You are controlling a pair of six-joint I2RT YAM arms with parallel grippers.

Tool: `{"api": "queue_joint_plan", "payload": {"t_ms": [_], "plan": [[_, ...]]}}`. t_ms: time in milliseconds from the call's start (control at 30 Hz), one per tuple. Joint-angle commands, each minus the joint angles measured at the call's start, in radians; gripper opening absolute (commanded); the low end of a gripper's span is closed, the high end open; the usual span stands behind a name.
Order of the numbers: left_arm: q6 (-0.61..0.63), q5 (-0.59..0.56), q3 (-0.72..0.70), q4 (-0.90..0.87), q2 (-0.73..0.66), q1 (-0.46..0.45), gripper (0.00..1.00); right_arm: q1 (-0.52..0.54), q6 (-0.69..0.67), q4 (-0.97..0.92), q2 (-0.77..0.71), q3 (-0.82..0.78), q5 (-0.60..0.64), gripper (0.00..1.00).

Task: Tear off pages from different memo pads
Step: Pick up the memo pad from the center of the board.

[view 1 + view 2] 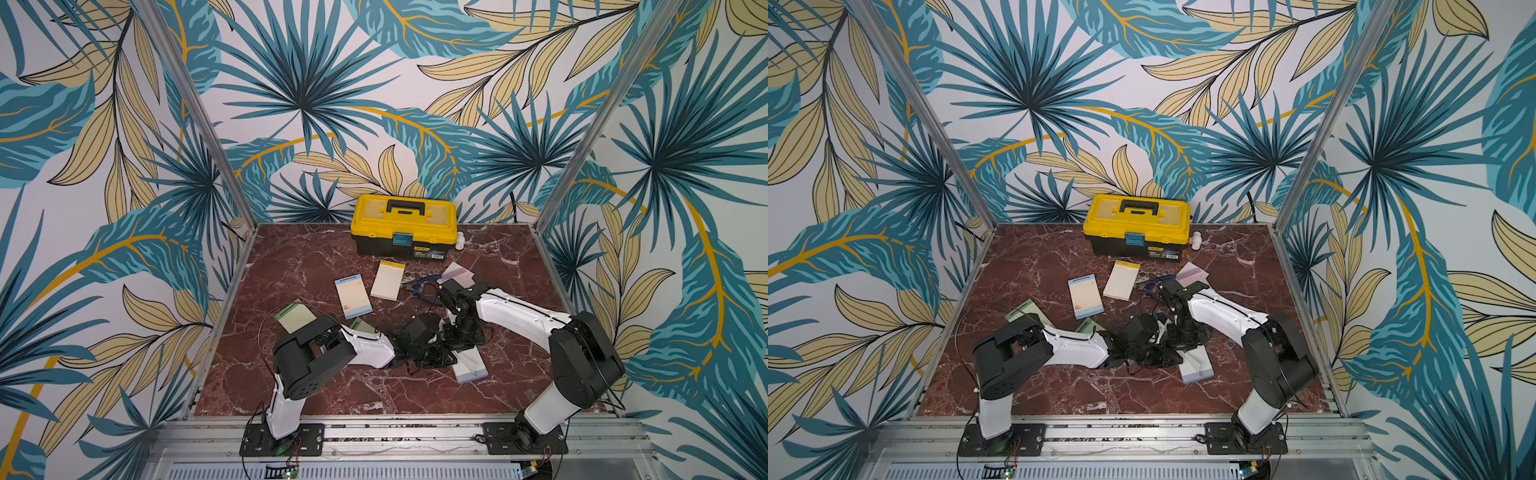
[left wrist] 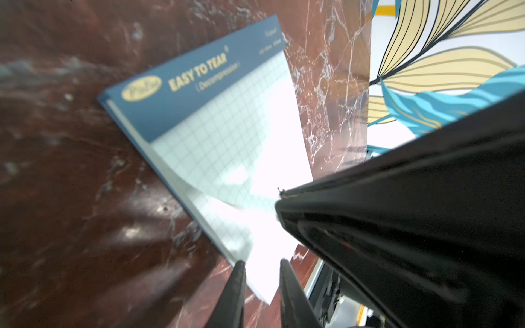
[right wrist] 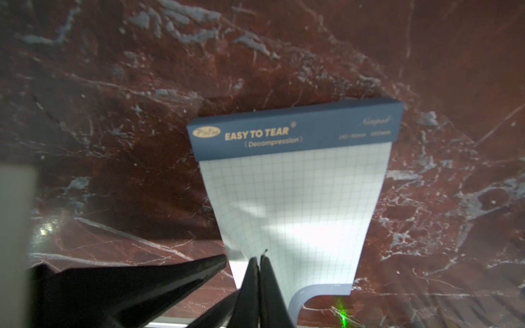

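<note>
I have both arms bent in over the grid memo pad (image 3: 295, 133), which lies near the front of the red marble table (image 1: 291, 266), right of centre. My right gripper (image 3: 259, 262) has its fingers pressed together on the free edge of the top page (image 3: 295, 204). That page curls up off the block and is still joined under the blue "EASY TO TEAR" header. My left gripper (image 2: 262, 262) stands narrowly apart with the pad's near corner between its fingers; I cannot tell whether it clamps. Further back lie the cream pad (image 1: 387, 280), the blue-bordered pad (image 1: 353, 297) and the pink-lilac pad (image 1: 457, 272), with the yellow toolbox (image 1: 403, 224) against the rear wall.
</note>
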Motion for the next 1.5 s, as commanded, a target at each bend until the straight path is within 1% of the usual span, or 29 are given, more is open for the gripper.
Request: {"api": "queue_joint_plan", "payload": {"t_ms": [0,100,233,267,333,367,400,433,533,700,767,867,1100,1167,1233,1333,1467], "plan": [[-0.065,-0.016,0.008,0.135,0.028,-0.011,0.23,-0.003,0.003,0.000,-0.021,-0.001,-0.032,0.06],[-0.091,-0.040,0.000,0.146,0.037,-0.015,0.19,-0.015,0.006,0.010,-0.032,-0.009,-0.051,0.07],[-0.112,-0.066,-0.013,0.150,0.035,-0.015,0.18,-0.029,0.005,0.013,-0.051,-0.021,-0.075,0.07],[-0.112,-0.067,-0.012,0.146,0.036,-0.015,0.18,-0.033,0.003,0.014,-0.056,-0.026,-0.086,0.10],[-0.113,-0.071,-0.009,0.141,0.038,-0.015,0.18,-0.043,0.006,0.023,-0.073,-0.041,-0.112,0.21],[-0.113,-0.070,-0.007,0.140,0.041,-0.015,0.18,-0.048,0.006,0.027,-0.083,-0.049,-0.125,0.27],[-0.112,-0.069,-0.003,0.141,0.044,-0.016,0.18,-0.047,0.003,0.030,-0.091,-0.055,-0.135,0.36],[-0.111,-0.067,0.001,0.140,0.047,-0.016,0.18,-0.049,0.001,0.031,-0.100,-0.062,-0.145,0.41],[-0.110,-0.064,0.018,0.138,0.058,-0.016,0.19,-0.049,0.001,0.029,-0.119,-0.081,-0.159,0.48],[-0.112,-0.071,0.021,0.136,0.062,-0.016,0.19,-0.049,0.007,0.001,-0.171,-0.096,-0.131,0.53],[-0.109,-0.070,0.024,0.135,0.062,-0.017,0.19,-0.049,0.006,-0.032,-0.194,-0.092,-0.104,0.59],[-0.097,-0.067,0.034,0.122,0.059,-0.015,0.19,-0.049,0.000,-0.068,-0.235,-0.093,-0.088,0.66],[-0.083,-0.073,0.043,0.118,0.038,-0.015,0.19,-0.049,0.010,-0.111,-0.327,-0.098,-0.069,0.70],[-0.073,-0.071,0.054,0.116,0.035,-0.016,0.19,-0.049,0.010,-0.105,-0.362,-0.103,-0.063,0.70],[-0.064,-0.072,0.065,0.103,0.037,-0.016,0.19,-0.049,0.000,-0.114,-0.380,-0.103,-0.051,0.65],[-0.059,-0.066,0.077,0.098,0.049,-0.015,0.19,-0.049,-0.033,-0.132,-0.376,-0.100,-0.030,0.64],[-0.063,-0.065,0.078,0.105,0.055,-0.016,0.19,-0.048,-0.074,-0.137,-0.344,-0.096,-0.030,0.65]]}}
